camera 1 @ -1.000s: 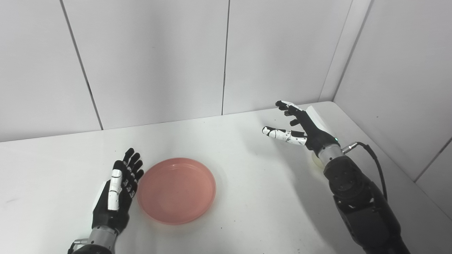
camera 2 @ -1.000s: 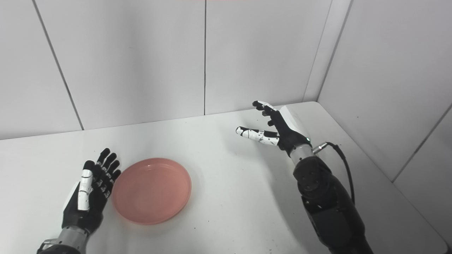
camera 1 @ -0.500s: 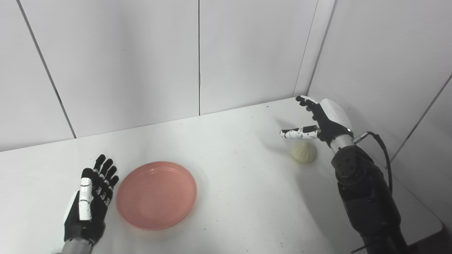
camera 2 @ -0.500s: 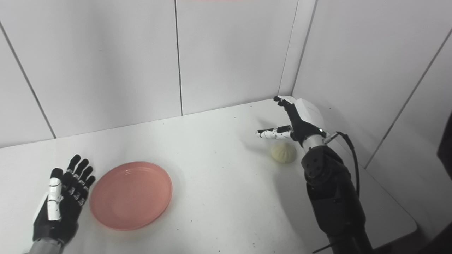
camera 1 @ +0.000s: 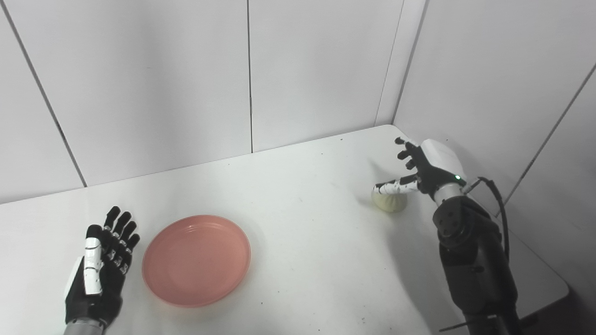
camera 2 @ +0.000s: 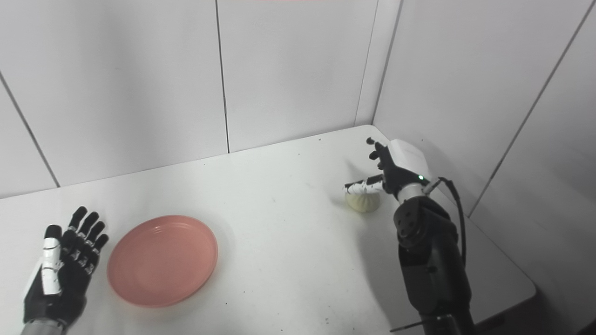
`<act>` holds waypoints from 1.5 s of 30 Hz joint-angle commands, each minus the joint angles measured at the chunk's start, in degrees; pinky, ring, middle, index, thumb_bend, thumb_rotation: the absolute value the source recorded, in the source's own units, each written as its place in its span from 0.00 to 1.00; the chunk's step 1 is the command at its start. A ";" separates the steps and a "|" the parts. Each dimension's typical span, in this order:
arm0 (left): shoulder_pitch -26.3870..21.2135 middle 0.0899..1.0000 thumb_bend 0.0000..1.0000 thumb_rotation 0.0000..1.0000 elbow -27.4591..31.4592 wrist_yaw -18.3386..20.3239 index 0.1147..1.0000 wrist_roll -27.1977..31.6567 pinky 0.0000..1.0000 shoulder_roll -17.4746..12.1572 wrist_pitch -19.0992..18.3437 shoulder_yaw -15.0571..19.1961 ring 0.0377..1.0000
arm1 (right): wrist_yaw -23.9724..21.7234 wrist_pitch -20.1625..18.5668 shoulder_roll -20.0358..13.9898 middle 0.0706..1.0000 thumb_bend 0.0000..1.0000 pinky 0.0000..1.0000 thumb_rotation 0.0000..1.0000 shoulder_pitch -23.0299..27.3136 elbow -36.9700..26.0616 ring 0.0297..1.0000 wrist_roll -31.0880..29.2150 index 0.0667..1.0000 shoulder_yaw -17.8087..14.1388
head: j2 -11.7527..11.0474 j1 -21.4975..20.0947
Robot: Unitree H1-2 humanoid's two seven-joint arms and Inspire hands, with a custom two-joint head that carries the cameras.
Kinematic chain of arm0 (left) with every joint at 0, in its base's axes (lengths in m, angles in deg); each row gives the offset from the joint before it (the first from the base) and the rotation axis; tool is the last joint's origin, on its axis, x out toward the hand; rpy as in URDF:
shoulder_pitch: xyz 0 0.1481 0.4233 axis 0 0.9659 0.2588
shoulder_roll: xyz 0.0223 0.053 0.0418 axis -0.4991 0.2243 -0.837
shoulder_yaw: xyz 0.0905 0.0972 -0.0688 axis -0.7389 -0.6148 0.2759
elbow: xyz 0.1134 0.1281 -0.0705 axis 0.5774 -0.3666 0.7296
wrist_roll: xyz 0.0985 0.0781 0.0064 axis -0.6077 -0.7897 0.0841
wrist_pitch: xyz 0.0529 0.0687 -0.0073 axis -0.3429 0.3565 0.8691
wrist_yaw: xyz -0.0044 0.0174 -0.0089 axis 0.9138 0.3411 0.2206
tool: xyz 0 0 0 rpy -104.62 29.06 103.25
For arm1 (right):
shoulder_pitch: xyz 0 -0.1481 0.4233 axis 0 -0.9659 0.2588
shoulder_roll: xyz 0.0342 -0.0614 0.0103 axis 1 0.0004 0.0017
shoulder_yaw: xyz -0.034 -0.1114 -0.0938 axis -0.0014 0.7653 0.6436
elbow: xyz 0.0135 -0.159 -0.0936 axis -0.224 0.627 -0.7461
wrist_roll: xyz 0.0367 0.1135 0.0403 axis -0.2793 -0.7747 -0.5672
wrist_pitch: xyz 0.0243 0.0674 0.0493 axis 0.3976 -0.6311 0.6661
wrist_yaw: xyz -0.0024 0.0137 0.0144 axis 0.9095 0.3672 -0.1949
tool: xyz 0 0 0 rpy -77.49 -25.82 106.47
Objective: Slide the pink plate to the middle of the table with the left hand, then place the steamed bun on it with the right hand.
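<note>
On the near left of the white desk, the robot's left hand lies palm up, fingers spread and holding nothing, just beside the left rim of the pink plate but not touching it. The plate sits flat, left of the desk's middle and empty. Well apart from it, by the right-hand wall panels, the steamed bun rests on the desk under the right hand, whose fingers are apart and closed on nothing; its thumb reaches out over the bun's top, and whether it touches cannot be told.

The coming move appears to turn on that spot: the bun lies directly below and slightly toward the plate side of the right palm, so the right hand is by far the nearer and probably needs only to lower and close. The bun is round, with no long axis to line up with. The plate then lies a long way to the hand's left, across the open middle of the desk.

Against the frames from a second ago, the head cameras have swung right, shifting the whole picture. Then, the forearm hid all but a sliver of the bun; now it shows plainly. The right hand has come down closer over it, while the left hand has drawn slightly off the plate's rim.
</note>
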 commanded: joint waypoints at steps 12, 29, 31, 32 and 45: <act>1.08 0.98 0.67 1.00 -1.08 0.40 0.96 0.73 1.00 -0.26 -1.86 0.42 0.99 | 10.47 0.92 -4.07 0.85 0.92 0.74 0.30 -1.47 5.06 0.84 -3.90 0.84 7.22 | 0.56 -0.08; 2.05 0.99 0.65 1.00 1.73 0.73 0.96 0.69 1.00 -0.29 -3.76 -0.07 1.00 | 23.35 3.49 -5.10 0.78 0.75 0.59 0.06 -0.51 15.02 0.71 -8.82 0.76 11.90 | 1.37 0.27; 2.14 0.99 0.65 1.00 2.04 0.75 0.96 0.82 1.00 -0.19 -4.14 -0.07 1.00 | 26.45 4.40 -4.52 0.75 0.71 0.53 0.02 -0.35 16.28 0.66 -10.48 0.74 11.35 | 1.37 0.27; 2.13 0.99 0.65 1.00 1.99 0.73 0.96 0.83 1.00 -0.15 -4.17 -0.04 1.00 | 27.47 4.44 -4.33 0.73 0.69 0.51 0.01 -0.31 16.44 0.63 -10.95 0.72 11.33 | 1.37 0.27; 2.94 0.98 0.65 1.00 4.19 -0.15 0.96 -0.04 1.00 0.50 -4.91 -0.90 0.99 | 39.03 7.94 -3.70 0.43 0.51 0.19 0.00 0.15 18.84 0.35 -15.20 0.47 10.33 | 1.85 1.52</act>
